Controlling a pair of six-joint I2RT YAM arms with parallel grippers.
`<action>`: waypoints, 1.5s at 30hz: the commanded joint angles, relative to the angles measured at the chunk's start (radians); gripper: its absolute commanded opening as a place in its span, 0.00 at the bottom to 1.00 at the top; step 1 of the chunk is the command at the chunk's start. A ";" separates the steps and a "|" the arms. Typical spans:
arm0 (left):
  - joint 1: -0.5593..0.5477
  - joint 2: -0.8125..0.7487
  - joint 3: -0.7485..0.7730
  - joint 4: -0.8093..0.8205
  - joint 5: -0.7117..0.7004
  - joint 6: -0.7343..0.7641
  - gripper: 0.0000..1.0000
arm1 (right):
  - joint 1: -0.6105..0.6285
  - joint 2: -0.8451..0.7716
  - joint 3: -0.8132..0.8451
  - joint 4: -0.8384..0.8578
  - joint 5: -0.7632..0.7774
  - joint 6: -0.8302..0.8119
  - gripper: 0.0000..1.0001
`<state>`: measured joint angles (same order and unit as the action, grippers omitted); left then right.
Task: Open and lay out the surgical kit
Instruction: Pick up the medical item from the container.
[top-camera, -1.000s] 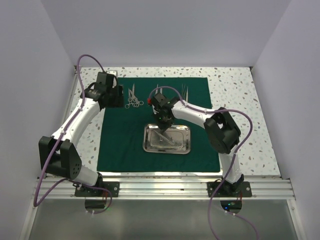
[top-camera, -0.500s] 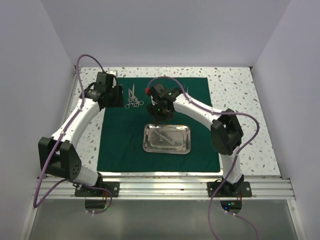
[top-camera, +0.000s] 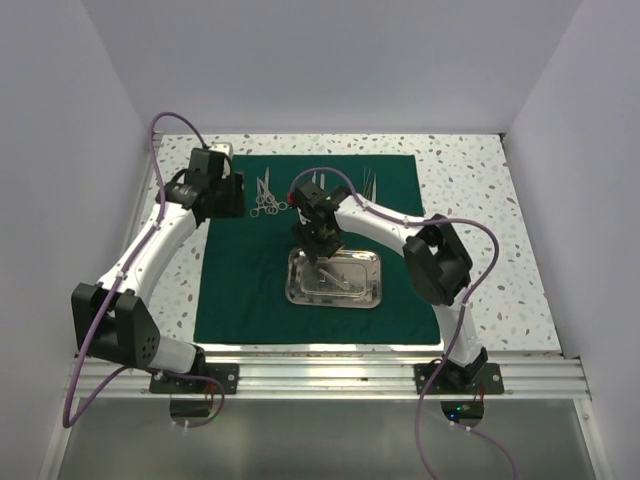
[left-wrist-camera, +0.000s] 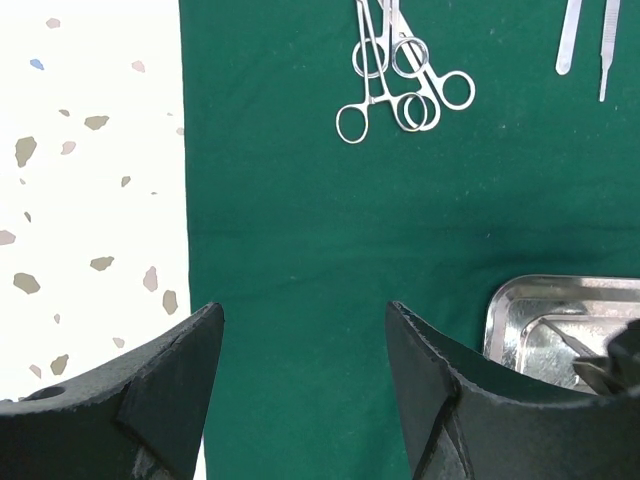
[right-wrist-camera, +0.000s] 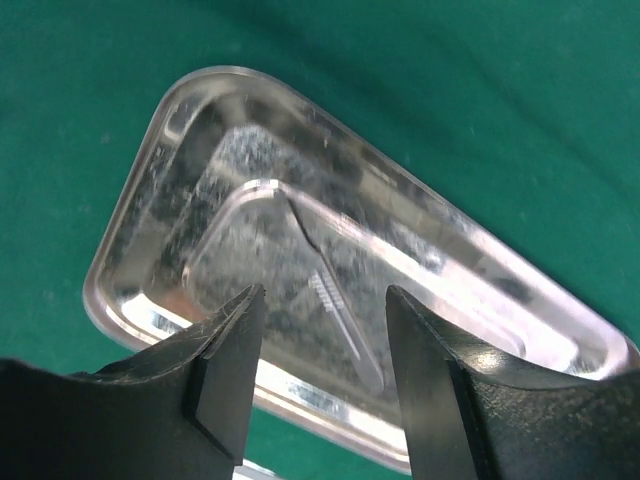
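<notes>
The table (top-camera: 480, 190) has a white top flecked with grey and brown specks. Plain pale walls close it in: a back wall (top-camera: 320, 70), a left wall (top-camera: 60, 150) and a right wall (top-camera: 590, 150). A metal rail (top-camera: 330, 375) runs along the near edge. Below it lies a dull grey surface (top-camera: 320, 445), possibly the floor.

- bench (top-camera: 480, 200) is white with grey-brown speckles, kinda terrazzo looking
- lying straight on it is the dark green drape (top-camera: 245, 285), spread out flat, with speckled bench showing along its left, right and far edges
</notes>
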<state>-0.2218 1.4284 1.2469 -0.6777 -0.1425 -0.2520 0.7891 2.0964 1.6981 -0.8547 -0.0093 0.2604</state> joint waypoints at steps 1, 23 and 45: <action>0.007 -0.046 -0.004 0.000 -0.008 -0.016 0.69 | 0.006 0.040 0.054 0.013 0.008 -0.006 0.55; 0.007 -0.043 -0.018 -0.002 -0.023 -0.003 0.69 | 0.006 0.168 0.114 -0.027 0.189 -0.012 0.29; 0.007 -0.036 0.005 -0.005 -0.003 0.008 0.69 | 0.006 0.077 0.092 -0.050 0.169 0.034 0.00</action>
<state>-0.2218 1.3941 1.2156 -0.6830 -0.1535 -0.2501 0.7929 2.2200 1.7729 -0.8429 0.1444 0.2733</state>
